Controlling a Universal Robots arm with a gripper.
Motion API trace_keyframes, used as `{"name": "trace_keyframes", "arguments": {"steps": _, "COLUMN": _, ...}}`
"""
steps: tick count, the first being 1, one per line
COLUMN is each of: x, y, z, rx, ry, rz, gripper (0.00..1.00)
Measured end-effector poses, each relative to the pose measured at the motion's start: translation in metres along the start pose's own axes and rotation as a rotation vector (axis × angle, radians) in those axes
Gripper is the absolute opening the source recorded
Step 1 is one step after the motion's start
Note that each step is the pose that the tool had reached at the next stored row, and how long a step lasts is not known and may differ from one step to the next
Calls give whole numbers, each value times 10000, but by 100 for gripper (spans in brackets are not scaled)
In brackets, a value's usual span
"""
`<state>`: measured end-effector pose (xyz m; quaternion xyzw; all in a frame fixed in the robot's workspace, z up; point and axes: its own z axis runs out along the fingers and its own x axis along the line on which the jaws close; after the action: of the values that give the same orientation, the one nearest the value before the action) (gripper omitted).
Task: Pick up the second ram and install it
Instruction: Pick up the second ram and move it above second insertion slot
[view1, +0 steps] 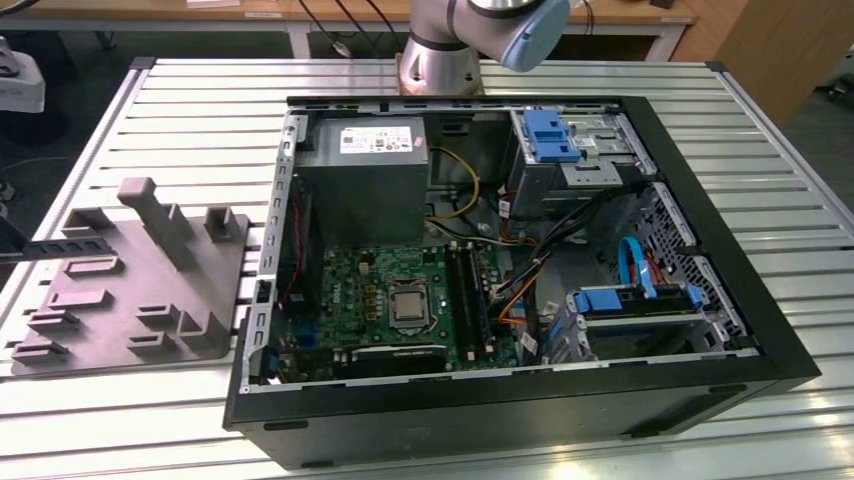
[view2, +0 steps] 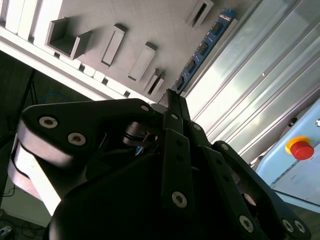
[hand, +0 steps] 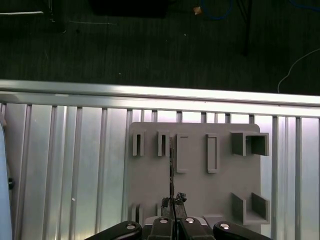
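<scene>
One ram (hand: 171, 165) pinched in my gripper (hand: 172, 203), jaws clamped near its end afaict. Long axis runs straight out from jaws, stick on edge over grey block (hand: 205, 195). Its posts (hand: 138, 145) just beside ram, snag risk imo. Open case (view1: 534, 405) well apart, toward exterior view's right.

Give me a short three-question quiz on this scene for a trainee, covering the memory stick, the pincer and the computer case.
1. True or false: the pincer is shut on the second ram.
2. Multiple choice: in the first wrist view, the ram is seen over A) the grey block, B) a motherboard, C) a keyboard.
3. Fill in: in the exterior view, the grey block sits on the slatted table to the exterior view's ____ of the open computer case.

Key: 1 true; 2 A; 3 left.
</scene>
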<state>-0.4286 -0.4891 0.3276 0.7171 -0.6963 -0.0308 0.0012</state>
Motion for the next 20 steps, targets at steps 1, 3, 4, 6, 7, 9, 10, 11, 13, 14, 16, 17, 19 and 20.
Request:
{"name": "trace_keyframes", "arguments": {"steps": 1, "x": -1, "y": 0, "z": -8, "rx": 0, "ry": 0, "rz": 2, "gripper": 11}}
{"name": "trace_keyframes", "arguments": {"steps": 3, "x": -4, "y": 1, "z": -27, "rx": 1, "ry": 0, "rz": 3, "gripper": 11}}
{"name": "trace_keyframes", "arguments": {"steps": 4, "x": -5, "y": 2, "z": -38, "rx": 0, "ry": 0, "rz": 4, "gripper": 11}}
{"name": "trace_keyframes", "arguments": {"steps": 6, "x": -7, "y": 3, "z": -63, "rx": 0, "ry": 0, "rz": 6, "gripper": 11}}
{"name": "trace_keyframes", "arguments": {"steps": 7, "x": -8, "y": 3, "z": -75, "rx": 0, "ry": 0, "rz": 7, "gripper": 11}}
{"name": "trace_keyframes", "arguments": {"steps": 9, "x": -10, "y": 4, "z": -98, "rx": 1, "ry": -1, "rz": 9, "gripper": 11}}
{"name": "trace_keyframes", "arguments": {"steps": 10, "x": -11, "y": 5, "z": -108, "rx": 1, "ry": -1, "rz": 10, "gripper": 11}}
{"name": "trace_keyframes", "arguments": {"steps": 11, "x": -12, "y": 5, "z": -118, "rx": 1, "ry": -1, "rz": 10, "gripper": 11}}
{"name": "trace_keyframes", "arguments": {"steps": 13, "x": -13, "y": 6, "z": -141, "rx": 0, "ry": 0, "rz": 11, "gripper": 11}}
{"name": "trace_keyframes", "arguments": {"steps": 14, "x": -14, "y": 7, "z": -153, "rx": 1, "ry": 0, "rz": 11, "gripper": 11}}
{"name": "trace_keyframes", "arguments": {"steps": 16, "x": -15, "y": 8, "z": -176, "rx": 1, "ry": 0, "rz": 12, "gripper": 11}}
{"name": "trace_keyframes", "arguments": {"steps": 17, "x": -16, "y": 8, "z": -189, "rx": 1, "ry": -1, "rz": 12, "gripper": 11}}
{"name": "trace_keyframes", "arguments": {"steps": 19, "x": -18, "y": 10, "z": -213, "rx": 1, "ry": 0, "rz": 12, "gripper": 11}}
{"name": "trace_keyframes", "arguments": {"steps": 20, "x": -20, "y": 10, "z": -225, "rx": 0, "ry": 0, "rz": 13, "gripper": 11}}
